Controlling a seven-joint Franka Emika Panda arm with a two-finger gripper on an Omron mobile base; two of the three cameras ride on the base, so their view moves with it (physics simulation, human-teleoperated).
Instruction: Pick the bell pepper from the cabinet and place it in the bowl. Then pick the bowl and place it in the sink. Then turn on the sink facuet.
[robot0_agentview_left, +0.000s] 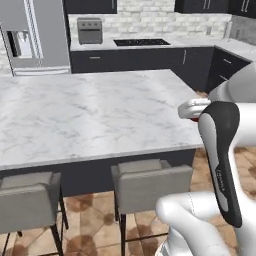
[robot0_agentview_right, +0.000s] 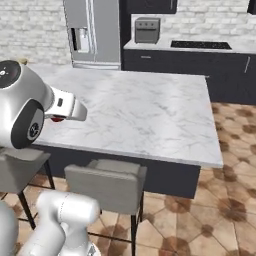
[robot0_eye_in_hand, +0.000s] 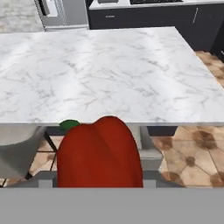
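The bell pepper (robot0_eye_in_hand: 99, 153), glossy red with a bit of green stem at its left, sits close in the hand view between the jaws of my gripper (robot0_eye_in_hand: 99, 177), which is shut on it. In the left base view the gripper (robot0_agentview_left: 195, 116) hangs at the right edge of the marble island, a red sliver of bell pepper (robot0_agentview_left: 197, 119) under the white hand. In the right base view the gripper (robot0_agentview_right: 59, 116) is at the left, with the bell pepper (robot0_agentview_right: 57, 119) peeking out below. The pepper hides the fingertips. The cabinet, bowl, sink and faucet are out of view.
A wide white marble island (robot0_agentview_left: 90, 110) lies ahead, with two grey stools (robot0_agentview_left: 150, 185) (robot0_agentview_left: 27, 200) tucked under its near edge. Beyond stand a steel fridge (robot0_agentview_left: 35, 35), a toaster oven (robot0_agentview_left: 90, 31) and a black cooktop (robot0_agentview_left: 141, 42) on dark cabinets.
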